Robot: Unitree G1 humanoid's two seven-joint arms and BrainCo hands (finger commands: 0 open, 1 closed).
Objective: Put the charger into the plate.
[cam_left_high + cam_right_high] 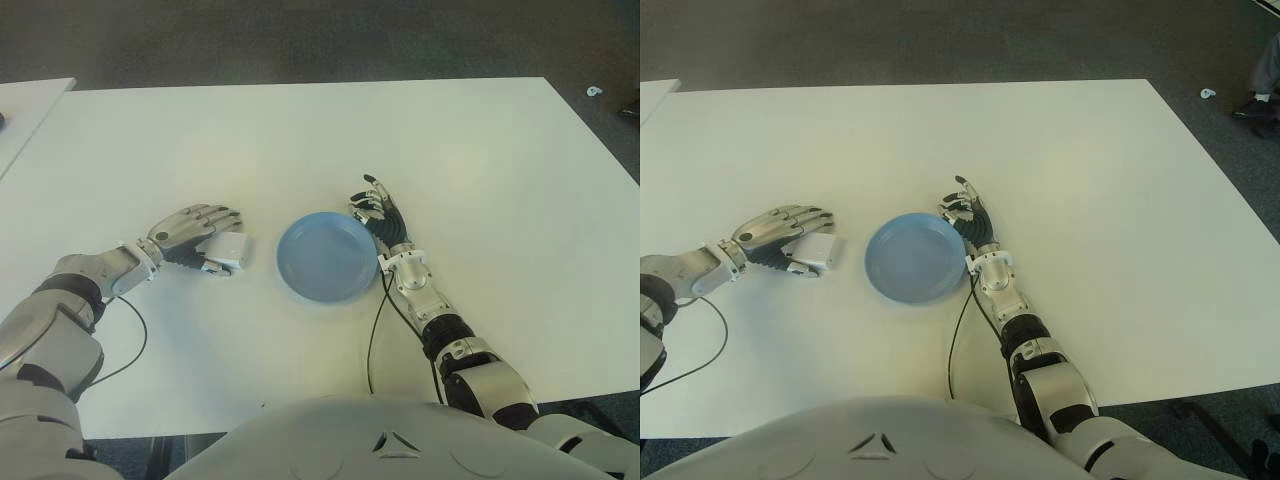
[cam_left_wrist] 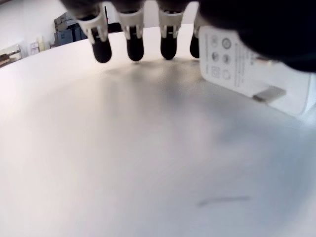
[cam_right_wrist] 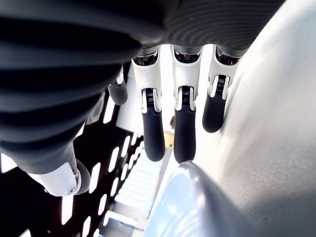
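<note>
Grasp step: left hand [image 1: 190, 232] curled over small white plastic charger [image 1: 228, 250] on white table [image 1: 300, 140], left of round blue plate [image 1: 327, 256]; grip unconfirmed; next, lift rightward; right hand [image 1: 383, 217] loosely spread, empty.

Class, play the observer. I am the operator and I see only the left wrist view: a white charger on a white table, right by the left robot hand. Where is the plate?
Observer: The blue plate lies on the table to the right of the charger, apart from it. The left robot hand partly covers the charger.
Operator: Is anything in the plate?
Observer: No, it holds nothing.
Operator: Where is the other hand?
Observer: The right robot hand shows close beside the plate's right rim, fingers relaxed, holding nothing.
</note>
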